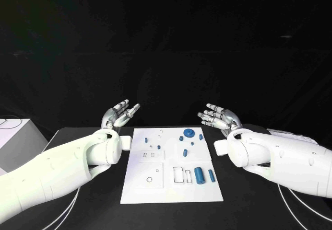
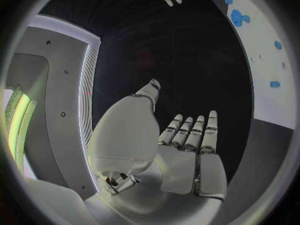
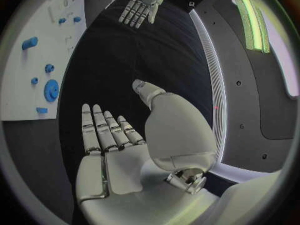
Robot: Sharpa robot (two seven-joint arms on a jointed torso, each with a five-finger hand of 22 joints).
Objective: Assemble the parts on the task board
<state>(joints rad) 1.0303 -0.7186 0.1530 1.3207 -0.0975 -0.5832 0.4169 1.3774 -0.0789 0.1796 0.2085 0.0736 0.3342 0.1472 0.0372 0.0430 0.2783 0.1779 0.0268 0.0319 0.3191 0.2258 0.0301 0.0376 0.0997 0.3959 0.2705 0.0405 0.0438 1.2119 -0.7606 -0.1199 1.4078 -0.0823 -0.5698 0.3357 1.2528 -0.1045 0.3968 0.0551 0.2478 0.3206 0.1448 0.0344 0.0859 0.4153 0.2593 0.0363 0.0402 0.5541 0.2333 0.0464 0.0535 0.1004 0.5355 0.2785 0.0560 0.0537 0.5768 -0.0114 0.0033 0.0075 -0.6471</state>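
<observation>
The white task board [image 1: 138, 189] lies in the middle of the black table, with several small blue parts on it. A round blue gear [image 1: 187, 132] sits near the far edge and two blue cylinders [image 1: 199, 175] lie near the front right. My left hand [image 1: 120, 115] hovers past the board's far left corner, palm facing inward, fingers apart, holding nothing. My right hand [image 1: 219, 116] hovers past the far right corner, also spread and empty. The left wrist view shows the left hand [image 2: 187, 150] flat and open beside the board [image 2: 265, 80]. The right wrist view shows the right hand [image 3: 115, 145] likewise, with the gear [image 3: 51, 90] on the board.
A white box [image 1: 14, 136] stands at the table's left edge. The board has rectangular slots [image 1: 178, 173] and a ring-shaped recess [image 1: 149, 179] near the front. Black table surface surrounds the board on both sides.
</observation>
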